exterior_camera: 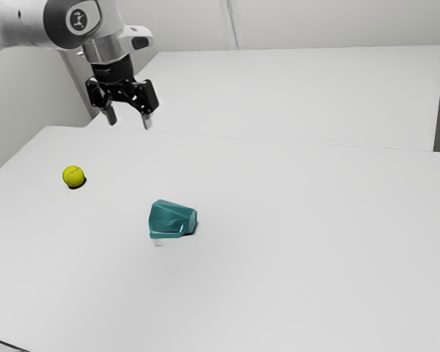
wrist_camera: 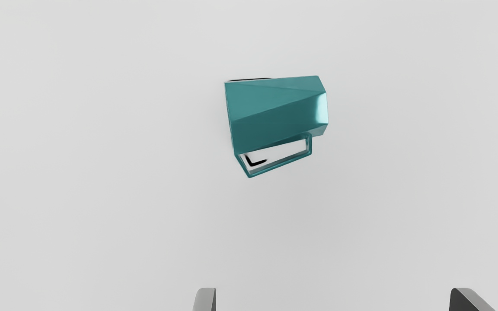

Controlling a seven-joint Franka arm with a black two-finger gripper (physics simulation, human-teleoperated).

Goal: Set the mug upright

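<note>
The teal, faceted mug (exterior_camera: 170, 218) lies on its side on the bench (exterior_camera: 279, 286), its inside hidden; the pincer (exterior_camera: 130, 123) gapes wide, empty.

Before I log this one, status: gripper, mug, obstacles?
Gripper open, raised above the table. Teal mug on its side, not yet upright. Yellow ball apart from it, toward the exterior view's left; likely no obstacle.

Bright, even light washes the white table (exterior_camera: 301, 279) nearly flat — small dark shadows hug the ball (exterior_camera: 73, 176), near the table's edge at the exterior view's left, and the mug (wrist_camera: 275, 112) — white glare on its narrow end.
</note>
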